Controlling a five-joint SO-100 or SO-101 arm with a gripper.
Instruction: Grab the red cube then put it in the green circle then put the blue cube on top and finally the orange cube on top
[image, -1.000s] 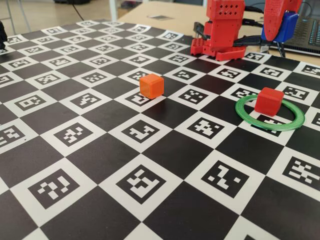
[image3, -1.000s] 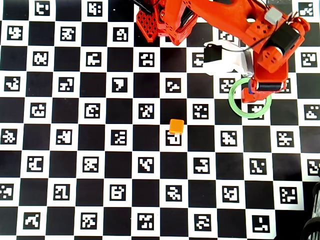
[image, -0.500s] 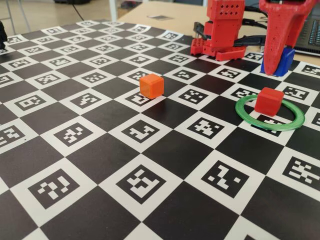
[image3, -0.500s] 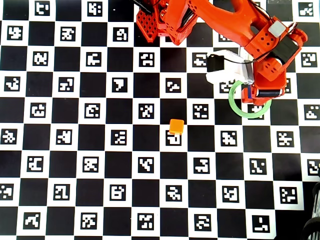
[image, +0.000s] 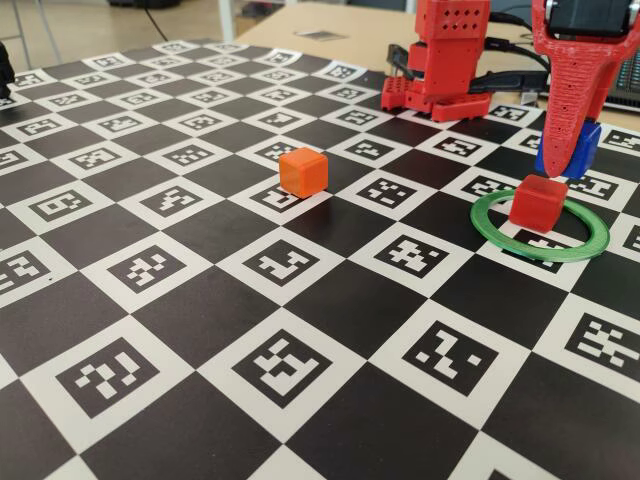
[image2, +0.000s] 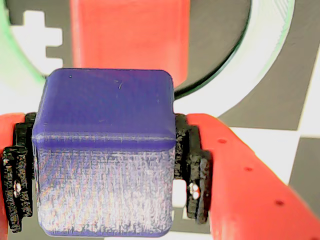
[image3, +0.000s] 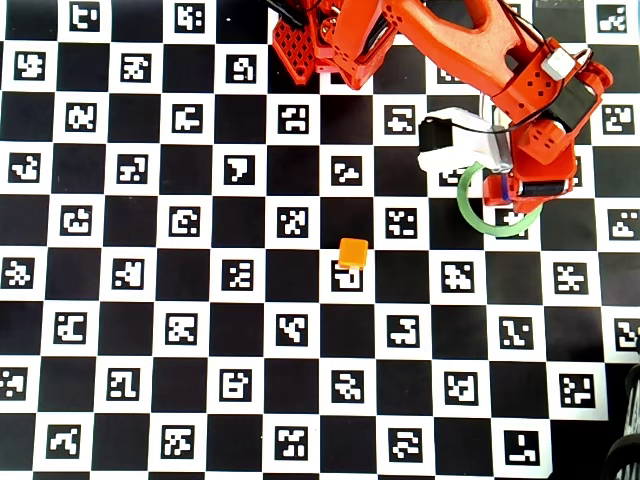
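Observation:
My gripper (image: 560, 168) is shut on the blue cube (image: 568, 150) and holds it just above the red cube (image: 538, 203). The red cube stands inside the green circle (image: 545, 256). In the wrist view the blue cube (image2: 105, 150) fills the space between the black pads (image2: 194, 170), with the red cube (image2: 130, 40) below it and the green circle (image2: 10, 60) curving around. The orange cube (image: 302, 170) sits alone on the board, left of the ring. In the overhead view the orange cube (image3: 352, 252) lies lower left of the green circle (image3: 465, 212); the arm hides the other cubes.
The board is a black-and-white checker of marker tiles (image: 280, 265). The red arm base (image: 440, 70) stands at the back of the board, with cables behind it. A white camera mount (image3: 450, 145) sticks out from the wrist.

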